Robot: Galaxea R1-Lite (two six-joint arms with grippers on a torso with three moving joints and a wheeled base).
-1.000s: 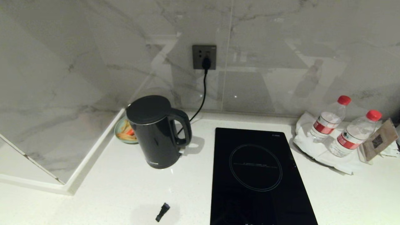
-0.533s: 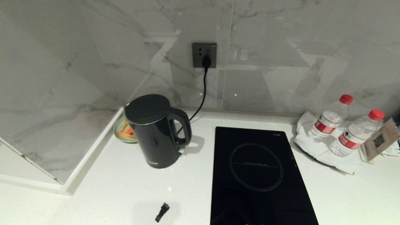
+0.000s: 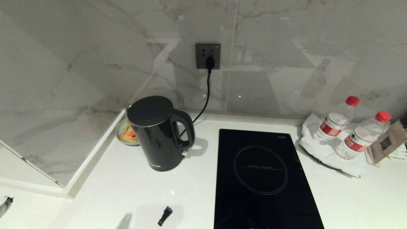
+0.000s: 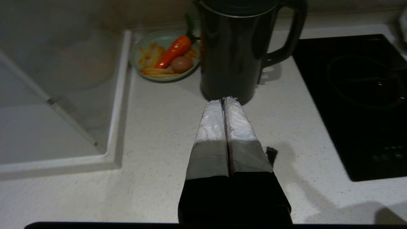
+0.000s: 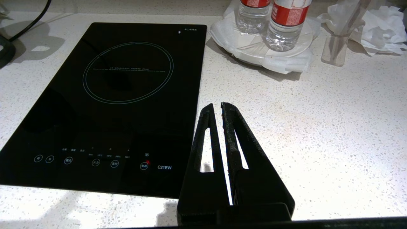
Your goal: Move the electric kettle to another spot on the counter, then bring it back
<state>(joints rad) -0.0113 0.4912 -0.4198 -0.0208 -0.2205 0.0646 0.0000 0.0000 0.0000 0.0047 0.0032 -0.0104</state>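
The electric kettle is dark and cylindrical, with a flat lid and a loop handle turned toward the hob. It stands upright on the white speckled counter, near the back left corner. My left gripper is shut and empty. It hovers over the counter and points at the kettle's base from the front, short of it. Only its grey tip shows at the head view's lower left edge. My right gripper is shut with nothing in it, above the counter beside the hob's front right corner.
A black induction hob lies right of the kettle. Two water bottles stand on a white plate at the back right. A small dish of food sits behind the kettle, a cord runs to the wall socket, and a small black object lies in front.
The left gripper's tip has come into the head view at the lower left edge, and its shadow now falls on the front of the counter. The kettle has not moved.
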